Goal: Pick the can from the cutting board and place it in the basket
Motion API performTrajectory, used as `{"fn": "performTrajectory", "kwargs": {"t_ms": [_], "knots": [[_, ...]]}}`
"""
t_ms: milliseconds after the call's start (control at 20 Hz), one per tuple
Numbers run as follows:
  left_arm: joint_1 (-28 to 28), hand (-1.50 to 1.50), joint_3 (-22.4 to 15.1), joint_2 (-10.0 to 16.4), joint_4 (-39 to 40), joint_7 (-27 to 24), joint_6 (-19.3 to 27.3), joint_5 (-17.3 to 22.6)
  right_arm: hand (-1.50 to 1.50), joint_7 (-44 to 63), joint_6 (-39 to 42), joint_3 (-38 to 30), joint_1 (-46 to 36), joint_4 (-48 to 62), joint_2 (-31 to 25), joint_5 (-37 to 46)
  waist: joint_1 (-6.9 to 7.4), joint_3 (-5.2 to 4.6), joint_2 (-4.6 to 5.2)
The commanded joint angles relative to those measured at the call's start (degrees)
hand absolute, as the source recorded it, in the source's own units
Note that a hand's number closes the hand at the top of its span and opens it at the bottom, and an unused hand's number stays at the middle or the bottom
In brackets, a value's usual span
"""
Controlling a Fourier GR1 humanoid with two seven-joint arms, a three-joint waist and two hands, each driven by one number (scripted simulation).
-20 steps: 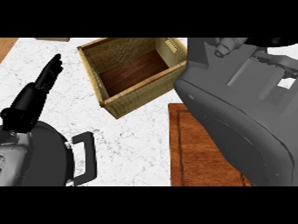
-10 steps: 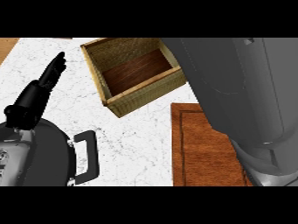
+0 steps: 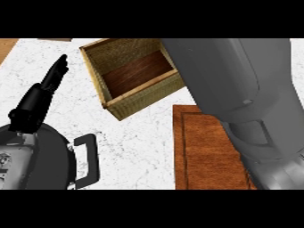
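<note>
**A:** What fills most of the view?

**B:** The grey right forearm (image 3: 240, 89). It crosses the right side from the lower edge to the top and covers the basket's (image 3: 144, 98) right corner and much of the cutting board (image 3: 207, 151). Its hand does not show.

**A:** And the can?

**B:** He cannot tell where it is.

**A:** Open room?

**B:** The white counter (image 3: 141, 142) lies bare between basket, board and black pan. The left hand (image 3: 39, 98) rests at the left, well apart from the basket. Its fingers are straight and hold nothing.
</note>
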Motion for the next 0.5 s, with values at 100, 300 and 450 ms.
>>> {"fn": "performTrajectory", "kwargs": {"t_ms": [100,300,450], "knots": [[0.39,0.00,-0.13,-0.45,-0.94,0.66,0.56,-0.34,1.50,12.55,6.43,-0.15,-6.36,11.53,0.40,-0.51,-0.55,0.06,-0.25],[0.23,0.00,0.71,-0.08,0.35,-0.29,0.11,0.16,-1.50,11.30,3.19,-3.36,-9.02,15.27,0.40,-4.45,-1.12,0.13,-0.07],[1.14,0.00,1.28,0.75,-0.75,-0.74,-0.85,0.82,-1.50,9.10,-0.62,-4.67,-8.28,18.57,0.40,-7.40,-0.55,0.12,0.02]]}}
